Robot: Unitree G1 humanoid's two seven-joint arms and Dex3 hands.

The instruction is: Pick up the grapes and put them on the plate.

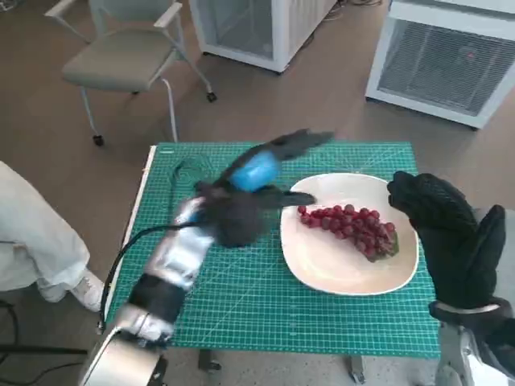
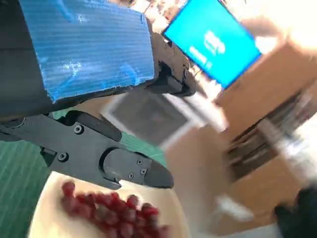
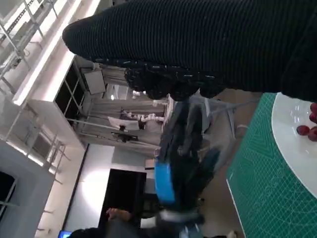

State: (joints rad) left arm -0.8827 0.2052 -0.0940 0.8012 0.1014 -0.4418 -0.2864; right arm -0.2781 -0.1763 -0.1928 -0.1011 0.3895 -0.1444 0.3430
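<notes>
A bunch of red grapes lies on the white plate, right of centre on the green mat. My left hand hovers blurred just left of the plate, fingers spread, holding nothing. In the left wrist view its black fingers hang above the grapes on the plate. My right hand, in its black glove, is raised at the plate's right edge, fingers apart and empty. The right wrist view shows the glove, a plate edge and the left hand beyond.
The green cutting mat covers the small table. A black cable runs along its left side. A grey chair stands behind the table, white cabinets at the back. A person's leg and shoe are at the left.
</notes>
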